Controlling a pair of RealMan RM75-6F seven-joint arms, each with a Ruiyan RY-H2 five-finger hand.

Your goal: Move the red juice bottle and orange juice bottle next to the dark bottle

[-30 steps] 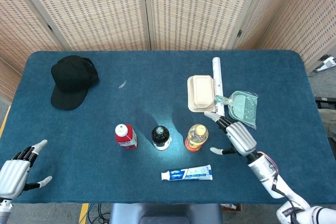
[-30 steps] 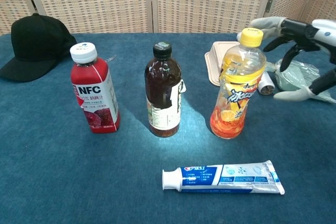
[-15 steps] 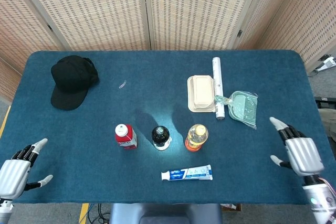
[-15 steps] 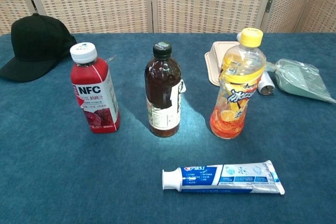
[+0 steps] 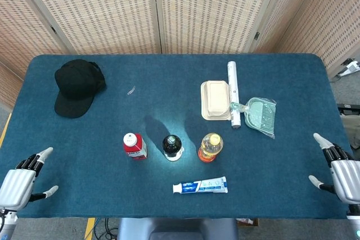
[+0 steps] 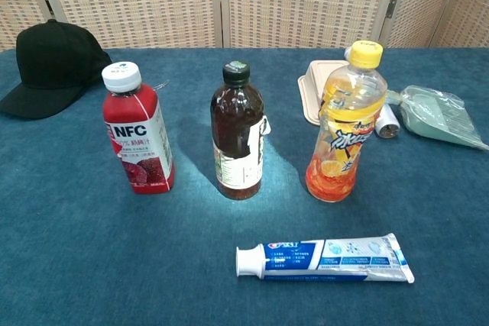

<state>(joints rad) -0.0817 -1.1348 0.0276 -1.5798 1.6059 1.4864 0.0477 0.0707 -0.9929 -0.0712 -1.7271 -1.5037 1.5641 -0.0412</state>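
Three bottles stand upright in a row on the blue table (image 5: 169,82). The red juice bottle (image 5: 134,146) (image 6: 138,130) with a white cap is on the left. The dark bottle (image 5: 172,147) (image 6: 238,133) is in the middle, and the orange juice bottle (image 5: 210,147) (image 6: 344,125) with a yellow cap is on the right. My left hand (image 5: 19,181) is at the table's near left corner, fingers spread, holding nothing. At the near right edge my right hand (image 5: 341,168) is likewise spread and empty. Neither hand shows in the chest view.
A toothpaste tube (image 5: 200,185) (image 6: 327,258) lies in front of the bottles. A black cap (image 5: 77,86) sits at the back left. A beige box (image 5: 215,99), a white tube (image 5: 233,94) and a green pouch (image 5: 260,114) lie behind the orange bottle.
My right hand has drawn back from beside the orange juice bottle to the table's near right edge, leaving the chest view. The bottles and left hand have not moved.
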